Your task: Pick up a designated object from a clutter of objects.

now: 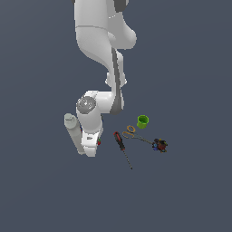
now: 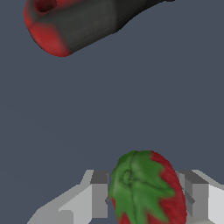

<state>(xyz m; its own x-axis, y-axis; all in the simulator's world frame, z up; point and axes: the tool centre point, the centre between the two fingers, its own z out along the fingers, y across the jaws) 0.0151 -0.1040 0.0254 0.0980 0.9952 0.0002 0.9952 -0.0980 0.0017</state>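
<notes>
The strawberry (image 2: 146, 192), red with a green leafy top, sits between my two fingers in the wrist view. Both fingers (image 2: 99, 197) press against its sides, so my gripper (image 2: 147, 186) is shut on it. In the exterior view the hand is low over the floor, and only a red speck of the strawberry (image 1: 99, 142) shows at my gripper (image 1: 96, 146). I cannot tell whether the strawberry is off the floor.
A white bottle (image 1: 72, 131) lies just on the exterior view's left of the hand. The red-and-black screwdriver (image 1: 119, 141) lies to the right, and its handle (image 2: 78, 24) is close in the wrist view. Further right are orange-handled scissors (image 1: 132, 132), a green cup (image 1: 142, 121) and a dark multicoloured object (image 1: 159, 145).
</notes>
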